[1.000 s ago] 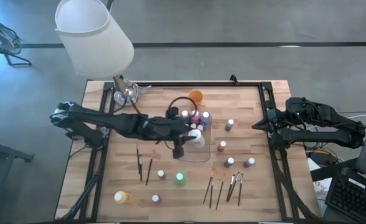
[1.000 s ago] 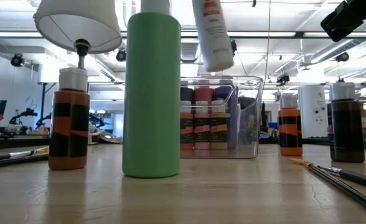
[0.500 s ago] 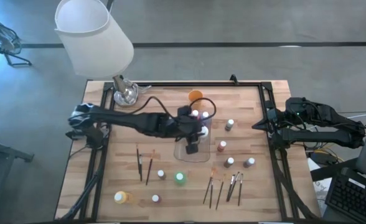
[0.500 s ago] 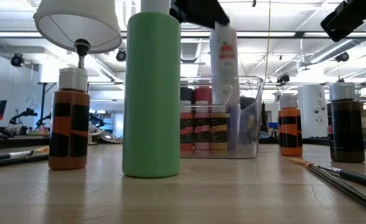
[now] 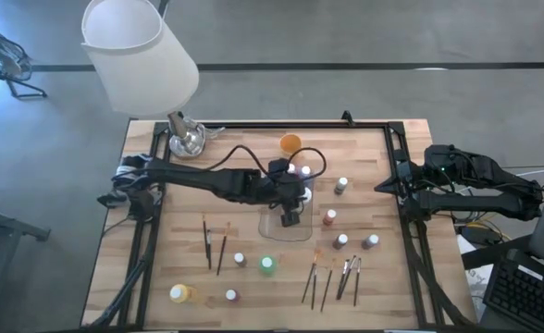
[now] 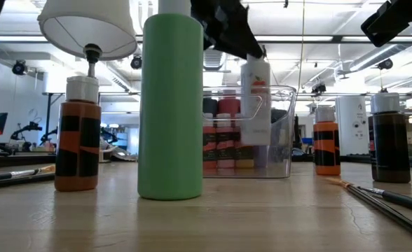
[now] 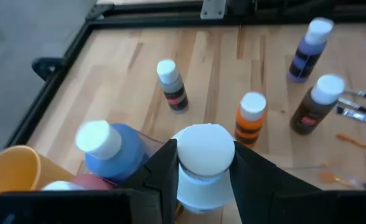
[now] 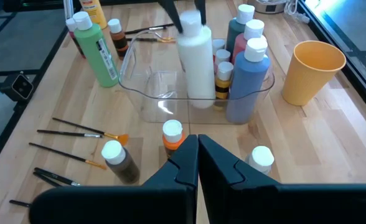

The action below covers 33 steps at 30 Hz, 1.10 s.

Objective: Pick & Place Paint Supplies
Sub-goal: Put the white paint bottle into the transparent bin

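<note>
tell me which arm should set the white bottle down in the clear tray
Left. The left gripper already grips the white bottle and holds it inside the clear tray. The right gripper waits at the table's right edge.

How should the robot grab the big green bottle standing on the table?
Probably from above, closing on the cap or neck of the green bottle. It stands upright and apart from its neighbours, with brushes lying nearby, so a straight-down approach looks clearest. The left gripper grips a white bottle by its top the same way, over the clear tray.
</note>
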### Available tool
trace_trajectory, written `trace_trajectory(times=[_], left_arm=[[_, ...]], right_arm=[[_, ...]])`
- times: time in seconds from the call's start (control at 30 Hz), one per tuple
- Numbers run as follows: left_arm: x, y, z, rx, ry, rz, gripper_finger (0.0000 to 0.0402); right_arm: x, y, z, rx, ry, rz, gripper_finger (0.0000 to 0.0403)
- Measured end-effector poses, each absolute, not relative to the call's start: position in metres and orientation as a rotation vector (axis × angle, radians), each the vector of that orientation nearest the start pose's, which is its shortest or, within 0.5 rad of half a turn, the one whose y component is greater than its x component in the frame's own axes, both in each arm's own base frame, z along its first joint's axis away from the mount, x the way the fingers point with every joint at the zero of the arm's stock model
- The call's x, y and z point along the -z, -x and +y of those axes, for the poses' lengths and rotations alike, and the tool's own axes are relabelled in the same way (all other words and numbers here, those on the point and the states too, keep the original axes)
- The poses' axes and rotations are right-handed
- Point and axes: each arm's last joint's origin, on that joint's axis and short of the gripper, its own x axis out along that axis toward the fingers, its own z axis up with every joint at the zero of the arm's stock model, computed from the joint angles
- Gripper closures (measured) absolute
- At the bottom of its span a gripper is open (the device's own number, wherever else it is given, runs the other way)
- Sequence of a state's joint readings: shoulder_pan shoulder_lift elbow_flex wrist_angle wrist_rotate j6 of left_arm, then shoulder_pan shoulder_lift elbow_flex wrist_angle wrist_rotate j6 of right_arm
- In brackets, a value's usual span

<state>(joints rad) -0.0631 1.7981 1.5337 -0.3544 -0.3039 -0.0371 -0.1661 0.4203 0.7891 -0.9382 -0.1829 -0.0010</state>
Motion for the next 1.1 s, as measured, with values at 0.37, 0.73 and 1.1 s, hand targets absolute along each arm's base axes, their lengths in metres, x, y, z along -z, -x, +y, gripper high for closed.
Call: trace_trajectory(times=[0.37, 0.73, 1.1], left_arm=[[-0.280, -0.422, -0.012, -0.226, -0.055, 0.628, 0.0282], [-0.272, -0.427, -0.005, -0.232, -0.027, 0.634, 0.0282], [-0.265, -0.425, 0.006, -0.262, 0.007, 0.636, 0.0271]], right_arm=[[-0.304, -0.067, -0.006, -0.017, -0.098, 0.561, 0.0394], [-0.304, -0.067, -0.006, -0.017, -0.098, 0.561, 0.0394], [-0.304, -0.067, -0.006, -0.017, -0.098, 0.561, 0.0394]])
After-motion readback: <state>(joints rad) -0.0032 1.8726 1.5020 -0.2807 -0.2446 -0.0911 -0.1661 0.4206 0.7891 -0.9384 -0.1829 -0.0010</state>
